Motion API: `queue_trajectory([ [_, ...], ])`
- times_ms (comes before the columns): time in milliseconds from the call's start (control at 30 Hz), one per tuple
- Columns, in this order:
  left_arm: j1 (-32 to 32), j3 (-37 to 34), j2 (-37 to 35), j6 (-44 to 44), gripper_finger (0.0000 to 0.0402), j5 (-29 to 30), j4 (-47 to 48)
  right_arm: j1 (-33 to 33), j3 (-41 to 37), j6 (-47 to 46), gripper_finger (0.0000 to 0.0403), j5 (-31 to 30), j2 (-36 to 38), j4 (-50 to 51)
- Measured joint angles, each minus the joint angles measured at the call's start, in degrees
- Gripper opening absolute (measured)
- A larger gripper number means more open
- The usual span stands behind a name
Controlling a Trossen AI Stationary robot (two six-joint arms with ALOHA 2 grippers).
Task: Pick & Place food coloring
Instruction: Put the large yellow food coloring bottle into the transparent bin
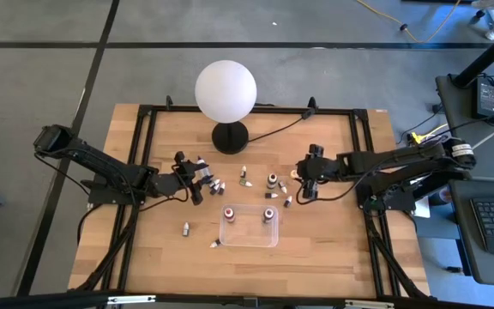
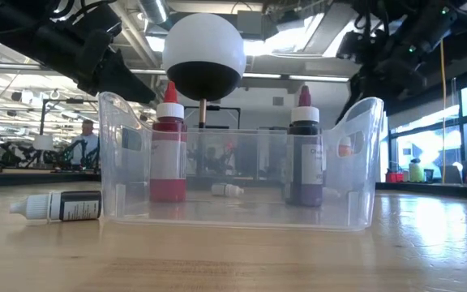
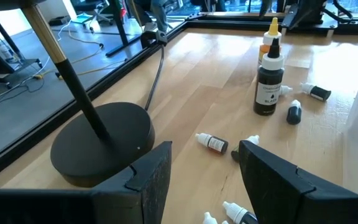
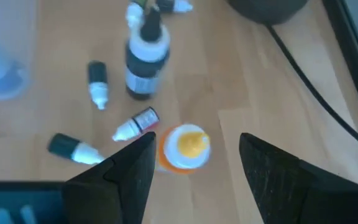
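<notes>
Both hands seemingly open, well above the table

Only one word can be made out: "BLACK", printed at the bottom of the white label on the upright black-bodied dropper bottle standing on the surface. The smaller lines above it on that label are too fine to read. The labels on the other bottles, lying or upright, cannot be read.

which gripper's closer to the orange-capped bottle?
Right. The right gripper hangs directly over the orange-capped bottle, fingers open. The left gripper is across the table, near the lamp base.
</notes>
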State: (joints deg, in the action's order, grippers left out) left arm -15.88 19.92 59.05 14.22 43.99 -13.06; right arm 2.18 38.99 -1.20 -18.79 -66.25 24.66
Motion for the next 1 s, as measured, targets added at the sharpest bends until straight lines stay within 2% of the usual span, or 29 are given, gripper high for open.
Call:
queue_trajectory([
  [200, 0.0, 0.0, 0.0, 0.0, 0.0182, 0.0, 0.0, -1.8, 0.0, -0.1, 0.0234, -0.9, 0.0, -0.5],
  [367, 0.0, 0.0, 0.0, 0.0, 0.0182, 0.0, 0.0, -3.1, 0.0, -0.7, 0.0234, 3.7, -0.8, -0.9],
  [733, 0.0, 0.0, 0.0, 0.0, 0.0182, -0.1, 0.0, -3.6, 0.0, -1.4, 0.0234, 3.9, -5.9, -1.2],
  [1000, 0.0, 0.0, 0.0, 0.0, 0.0182, -0.1, 0.0, -3.6, 0.1, -1.3, 0.0187, 4.1, -6.2, -1.4],
])
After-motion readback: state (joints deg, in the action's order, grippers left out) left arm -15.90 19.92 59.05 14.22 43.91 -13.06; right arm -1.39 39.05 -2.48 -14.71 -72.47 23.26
